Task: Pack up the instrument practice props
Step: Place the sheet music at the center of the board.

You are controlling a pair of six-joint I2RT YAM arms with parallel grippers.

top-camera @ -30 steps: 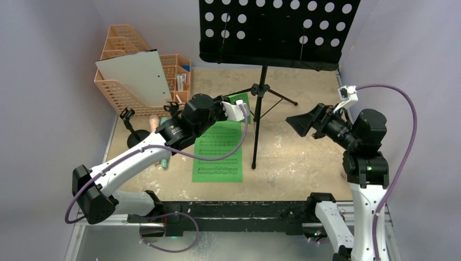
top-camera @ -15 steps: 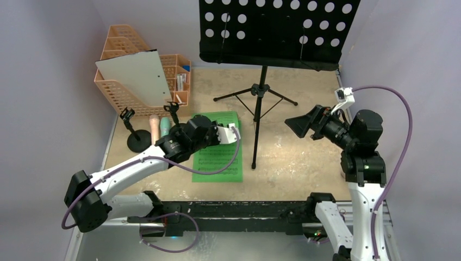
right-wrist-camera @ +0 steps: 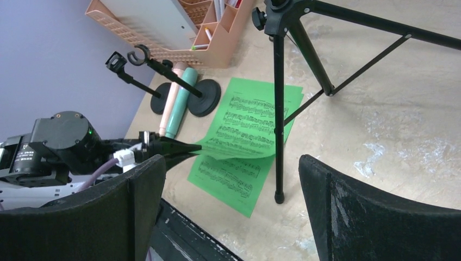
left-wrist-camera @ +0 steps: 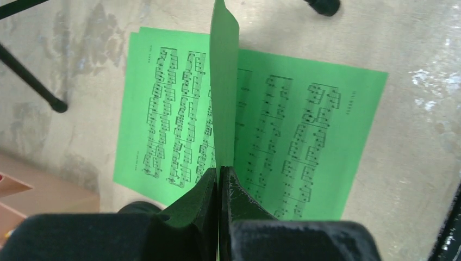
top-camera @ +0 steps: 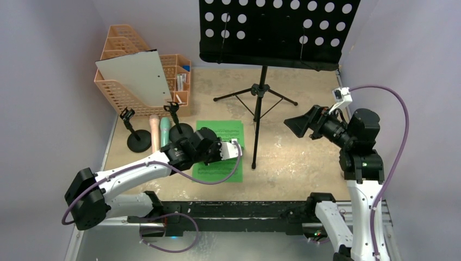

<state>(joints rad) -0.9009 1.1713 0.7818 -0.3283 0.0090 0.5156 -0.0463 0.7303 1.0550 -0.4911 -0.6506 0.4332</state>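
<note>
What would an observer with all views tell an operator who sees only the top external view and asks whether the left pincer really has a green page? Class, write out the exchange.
Observer: Yes. The left wrist view shows the left pincer shut on the edge of the lifted green page, which stands up off the table.
Operator: Is another page below it?
Observer: Yes. The second green page lies flat on the table underneath.
Operator: Is the lifted one fully clear?
Observer: Apparently not. From the right wrist view, its far end appears to lie on the lower page.
</note>
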